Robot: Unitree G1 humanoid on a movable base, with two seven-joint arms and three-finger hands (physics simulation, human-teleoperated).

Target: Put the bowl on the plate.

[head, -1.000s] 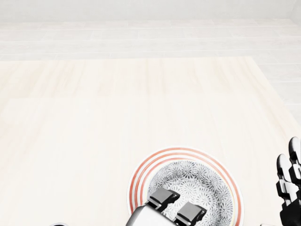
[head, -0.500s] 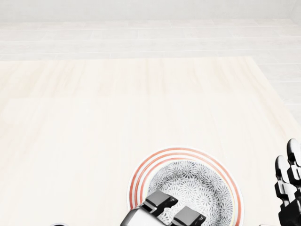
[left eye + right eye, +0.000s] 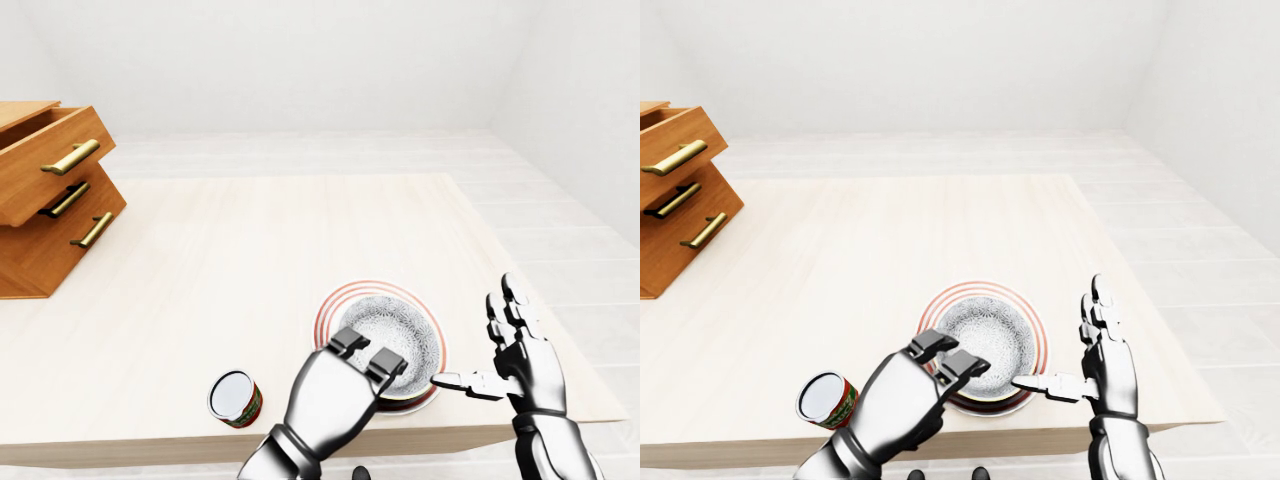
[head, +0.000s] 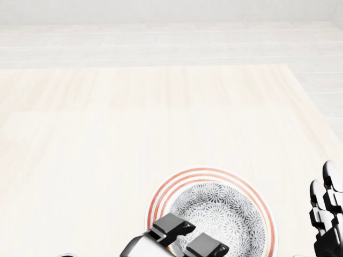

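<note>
- Round floral-patterned bowl [image 3: 398, 335] sits inside the red-ringed plate [image 3: 335, 301], low on the pale wood table [image 3: 250, 250].
- Left hand [image 3: 345, 385], glossy metal: fingers curled at bowl's 7 o'clock rim, grip unclear.
- Right hand [image 3: 515, 350]: fingers spread, empty, at 3 o'clock.

The left hand [image 3: 345, 378] reaches in from the bottom of the left-eye view, back of the palm upward, its two upper fingers [image 3: 348, 342] bent at the knuckles and parted. The right hand [image 3: 520, 345] stands upright at lower right, fingers extended upward, thumb [image 3: 462, 381] pointing left, holding nothing
</note>
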